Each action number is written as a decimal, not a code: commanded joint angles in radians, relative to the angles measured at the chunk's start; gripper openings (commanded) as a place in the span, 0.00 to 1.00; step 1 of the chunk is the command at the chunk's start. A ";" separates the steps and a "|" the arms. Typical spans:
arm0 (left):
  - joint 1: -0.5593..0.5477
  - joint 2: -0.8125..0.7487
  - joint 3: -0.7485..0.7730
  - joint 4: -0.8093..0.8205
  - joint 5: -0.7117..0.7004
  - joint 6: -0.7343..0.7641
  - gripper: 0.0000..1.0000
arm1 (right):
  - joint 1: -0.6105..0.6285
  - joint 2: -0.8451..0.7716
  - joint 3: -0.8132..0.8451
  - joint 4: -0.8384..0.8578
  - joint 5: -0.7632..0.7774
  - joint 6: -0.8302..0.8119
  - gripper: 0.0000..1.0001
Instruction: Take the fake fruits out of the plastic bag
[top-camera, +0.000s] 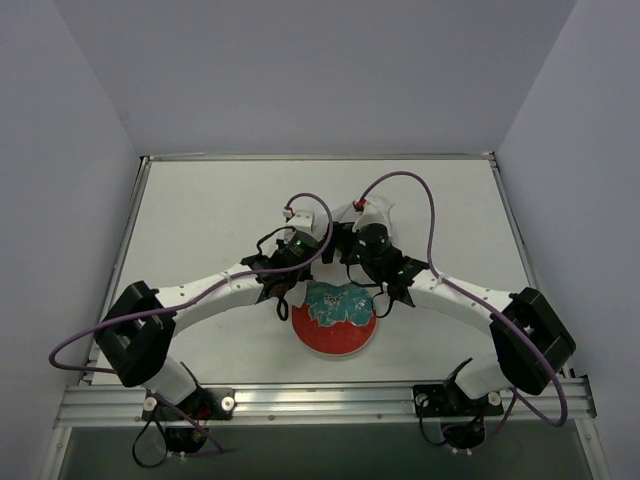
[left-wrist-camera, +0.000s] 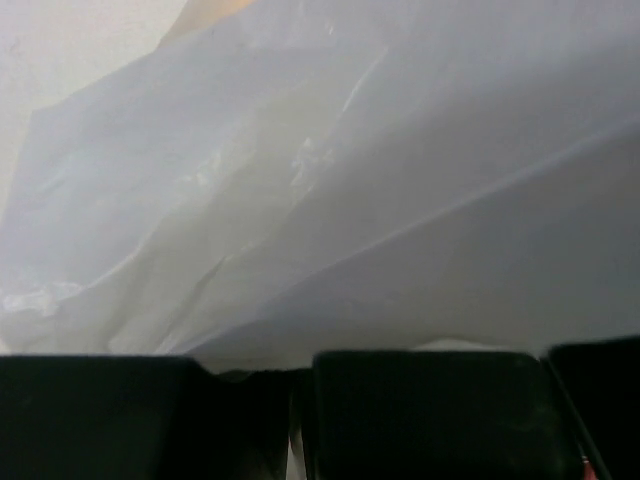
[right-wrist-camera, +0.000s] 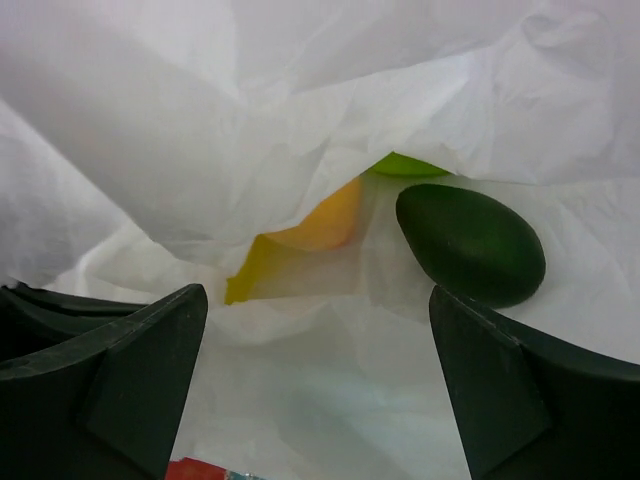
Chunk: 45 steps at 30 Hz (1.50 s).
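Top view, lower centre: red-and-teal plate on tabletop, both arms meeting just above it. Right claw fingers wide apart, plastic bag film between them. Beyond, under film fold: orange-yellow fruit centre, dark green fruit right, bright green fruit behind. Left claw against film; apart or together, cannot tell.

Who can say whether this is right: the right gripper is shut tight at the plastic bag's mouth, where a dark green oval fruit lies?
Wrong in one respect: the right wrist view shows the right gripper open, fingers spread wide apart, not shut. It does face the mouth of the plastic bag, where the dark green oval fruit lies.
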 joint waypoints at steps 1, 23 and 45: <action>0.000 -0.056 -0.025 0.032 0.033 -0.011 0.02 | 0.010 -0.016 0.023 0.092 -0.020 0.012 0.89; -0.028 -0.151 -0.206 0.069 0.091 0.007 0.03 | -0.252 0.405 0.370 0.093 -0.233 -0.159 0.62; 0.098 -0.086 -0.055 0.187 0.223 -0.017 0.02 | -0.024 -0.081 0.171 -0.248 -0.595 -0.107 0.82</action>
